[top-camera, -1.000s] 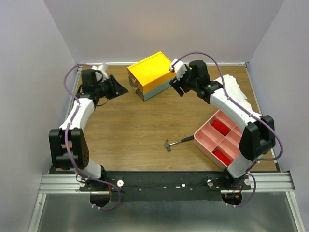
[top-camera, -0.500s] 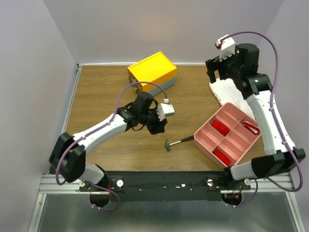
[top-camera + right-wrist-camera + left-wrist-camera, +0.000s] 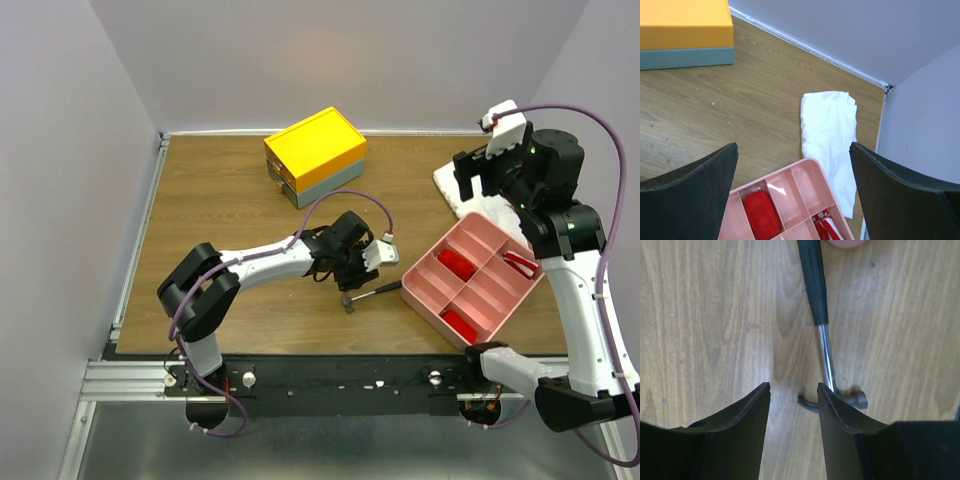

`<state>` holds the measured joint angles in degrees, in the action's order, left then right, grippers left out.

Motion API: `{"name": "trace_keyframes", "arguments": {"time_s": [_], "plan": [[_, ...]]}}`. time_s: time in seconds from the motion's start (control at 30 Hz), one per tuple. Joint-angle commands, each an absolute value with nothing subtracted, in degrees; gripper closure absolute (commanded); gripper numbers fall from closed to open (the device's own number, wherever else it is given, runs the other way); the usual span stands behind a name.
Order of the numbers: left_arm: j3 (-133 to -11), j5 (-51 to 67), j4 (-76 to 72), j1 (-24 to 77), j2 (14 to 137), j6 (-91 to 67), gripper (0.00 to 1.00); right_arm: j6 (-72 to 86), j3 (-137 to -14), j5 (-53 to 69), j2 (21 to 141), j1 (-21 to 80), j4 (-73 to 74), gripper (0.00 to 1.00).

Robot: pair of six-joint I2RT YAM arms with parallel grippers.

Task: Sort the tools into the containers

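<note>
The left pincer [image 3: 794,390] hangs part-open and empty just off the mini hammer [image 3: 824,345], which lies beside the pink tray [image 3: 412,290]. I'd shift it to straddle the shaft before closing. Right pincer [image 3: 793,147], high up behind the tray, gapes empty.

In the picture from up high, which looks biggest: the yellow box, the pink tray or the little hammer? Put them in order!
1. pink tray: it looks a bit bigger than the box.
2. yellow-topped box.
3. hammer: by far the smallest.
</note>
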<state>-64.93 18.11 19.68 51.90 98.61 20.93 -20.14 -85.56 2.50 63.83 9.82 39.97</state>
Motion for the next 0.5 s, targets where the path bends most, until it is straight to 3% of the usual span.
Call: {"name": "trace_keyframes", "arguments": {"time_s": [0.0, 0.47], "plan": [[-69.25, 15.56, 18.46, 53.96, 103.18, 19.43, 0.47, -20.74, -81.84, 1.76, 60.56, 8.44, 39.99, 0.0], [-66.18, 14.25, 17.31, 57.83, 106.61, 16.44, 0.48, -20.13, -77.87, 4.04, 58.36, 5.89, 38.76, 0.0]]}}
